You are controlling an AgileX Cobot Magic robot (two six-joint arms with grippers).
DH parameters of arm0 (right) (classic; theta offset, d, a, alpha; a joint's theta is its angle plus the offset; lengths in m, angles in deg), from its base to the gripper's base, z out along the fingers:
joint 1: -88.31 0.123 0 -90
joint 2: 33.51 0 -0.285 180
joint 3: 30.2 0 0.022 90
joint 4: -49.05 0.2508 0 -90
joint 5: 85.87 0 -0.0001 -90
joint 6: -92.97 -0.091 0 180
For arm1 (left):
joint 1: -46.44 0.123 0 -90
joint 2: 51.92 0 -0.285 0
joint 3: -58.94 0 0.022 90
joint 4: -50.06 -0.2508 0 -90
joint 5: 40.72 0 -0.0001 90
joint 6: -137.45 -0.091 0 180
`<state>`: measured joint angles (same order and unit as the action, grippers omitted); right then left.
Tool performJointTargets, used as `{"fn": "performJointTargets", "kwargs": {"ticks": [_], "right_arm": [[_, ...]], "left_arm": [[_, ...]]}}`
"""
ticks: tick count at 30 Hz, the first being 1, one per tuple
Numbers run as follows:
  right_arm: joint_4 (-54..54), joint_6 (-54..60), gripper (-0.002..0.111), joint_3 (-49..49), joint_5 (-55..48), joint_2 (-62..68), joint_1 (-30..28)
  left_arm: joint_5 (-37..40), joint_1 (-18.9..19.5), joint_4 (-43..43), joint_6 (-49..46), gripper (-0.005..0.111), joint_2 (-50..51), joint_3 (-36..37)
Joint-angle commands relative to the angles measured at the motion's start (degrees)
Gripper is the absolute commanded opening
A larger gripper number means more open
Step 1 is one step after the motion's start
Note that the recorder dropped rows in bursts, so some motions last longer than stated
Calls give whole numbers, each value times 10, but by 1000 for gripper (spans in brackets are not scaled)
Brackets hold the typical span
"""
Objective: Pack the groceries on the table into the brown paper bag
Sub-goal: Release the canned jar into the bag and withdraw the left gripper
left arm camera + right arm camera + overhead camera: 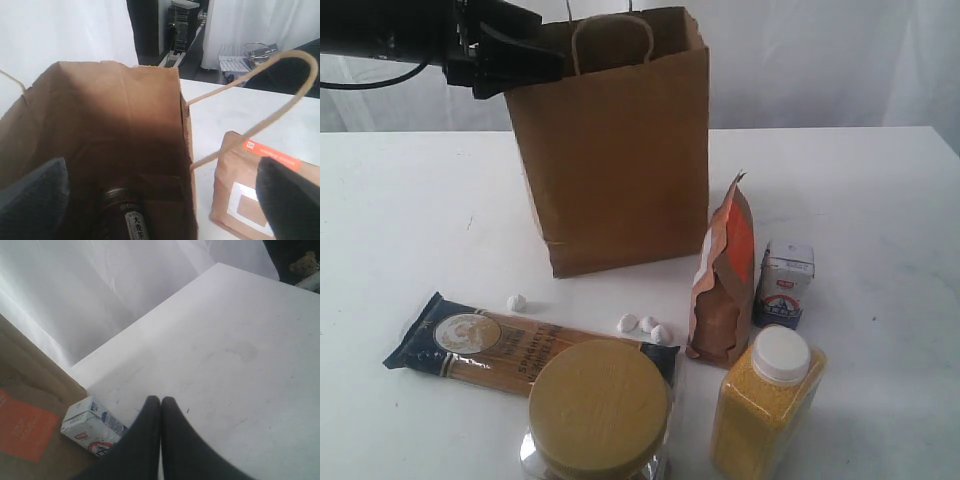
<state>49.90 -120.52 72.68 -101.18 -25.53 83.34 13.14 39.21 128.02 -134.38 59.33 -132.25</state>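
Left gripper [535,48] is noted at the mouth of the brown paper bag [620,150], jaws spread wide, nothing held. Dark bottle [127,215] is seen inside, low down.

On the table [400,220]:
- Navy spaghetti packet [490,345], lying flat; judged brittle, best taken across its middle.
- Clear jar [598,415]; judged heavy and slippery, to be gripped below the lid.
- Orange-brown pouch [725,280], upright; soft, to be pinched near the top.
- Small white-blue carton [785,282]; light, crushable.
- Yellow-grain bottle [768,405]; rigid, to be held at the body.

Right gripper [161,405] is pressed closed, empty, near the carton.
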Motion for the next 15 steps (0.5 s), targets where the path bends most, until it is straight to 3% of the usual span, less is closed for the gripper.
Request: {"fn": "performJointTargets", "kwargs": {"ticks": [1, 7, 15], "right_arm": [[-4, 2, 0, -1, 4, -2, -2], [-4, 2, 0, -1, 4, -2, -2], [-4, 2, 0, -1, 13, -2, -2]], "left_arm": [[-24, 12, 8, 2, 105, -38, -4], [-120, 37, 8, 5, 105, -97, -4], [-137, 54, 7, 6, 105, -175, -4]]}}
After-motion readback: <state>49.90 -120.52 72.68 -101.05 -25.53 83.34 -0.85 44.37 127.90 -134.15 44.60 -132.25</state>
